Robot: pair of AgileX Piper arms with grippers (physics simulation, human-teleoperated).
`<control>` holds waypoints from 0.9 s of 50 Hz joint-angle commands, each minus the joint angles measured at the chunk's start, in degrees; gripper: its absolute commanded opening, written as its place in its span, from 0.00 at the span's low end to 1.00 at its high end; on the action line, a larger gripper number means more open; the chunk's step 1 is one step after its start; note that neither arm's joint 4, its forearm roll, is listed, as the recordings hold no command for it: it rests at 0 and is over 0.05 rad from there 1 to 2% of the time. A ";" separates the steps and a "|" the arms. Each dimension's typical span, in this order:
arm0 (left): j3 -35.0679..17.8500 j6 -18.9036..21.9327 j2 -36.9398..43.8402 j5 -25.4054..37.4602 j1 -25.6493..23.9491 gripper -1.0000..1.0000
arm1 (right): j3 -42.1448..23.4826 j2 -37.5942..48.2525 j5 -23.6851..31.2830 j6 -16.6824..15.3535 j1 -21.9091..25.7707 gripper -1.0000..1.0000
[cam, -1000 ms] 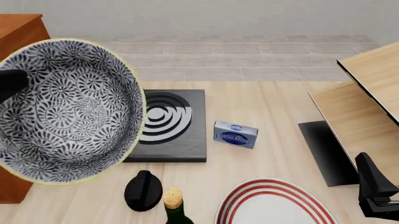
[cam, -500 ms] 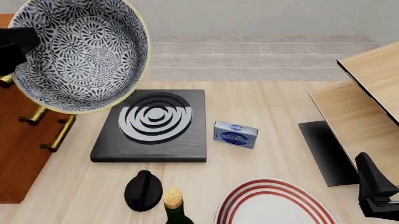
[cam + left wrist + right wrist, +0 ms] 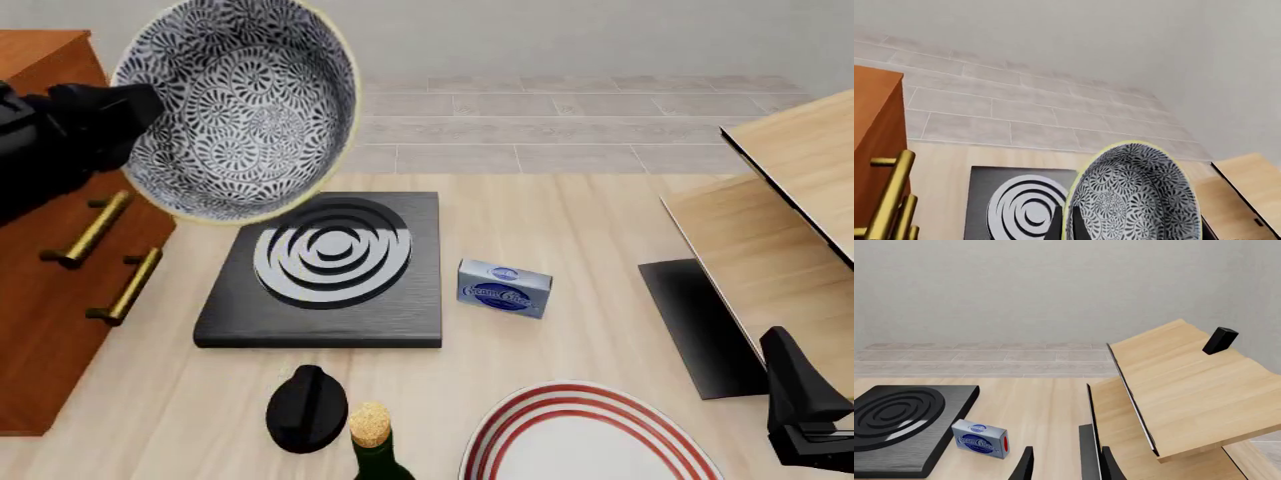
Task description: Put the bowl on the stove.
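Held aloft above the stove (image 3: 327,275): a deep round bowl (image 3: 240,115), glazed, with a dense dark-blue-and-white floral pattern inside and out and a pale yellowish rim. Tipped steeply on its side, mouth turned toward the front camera and upward, axis well off vertical, base pointing away toward the wall. Overlaps the stove's far left corner in the front view, clear of the surface. Clamped at the rim by the left gripper (image 3: 134,105), black and matte, reaching in from the stove's left; in the left wrist view, dark fingers (image 3: 1057,227) pinching the bowl's edge (image 3: 1134,200).

Flat on the pale wood-grain desk (image 3: 574,230): the stove, a black brushed rectangular slab with concentric silver-and-black burner rings. Just right of the stove, a small blue box (image 3: 505,287). Nearer than the stove, a black rounded knob-like object (image 3: 307,408), a corked dark bottle (image 3: 374,440), and a white plate with red rings (image 3: 587,440). Left of the stove, an orange-brown wooden cabinet (image 3: 54,300) with brass bar handles. Far right of the stove, a thin black panel (image 3: 694,325) and slanted pale wooden boards (image 3: 774,220).

Right gripper (image 3: 1062,467) low and far right of the stove, fingers parted, grasping nothing.
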 commanded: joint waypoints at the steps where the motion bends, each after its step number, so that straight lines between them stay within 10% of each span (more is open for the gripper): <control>1: 2.91 -2.93 4.01 -5.97 -0.97 0.00 | 0.00 0.00 0.00 0.00 0.00 1.00; 45: 4.62 -8.50 14.13 -15.82 -0.01 0.00 | 0.00 0.00 0.00 0.00 0.00 1.00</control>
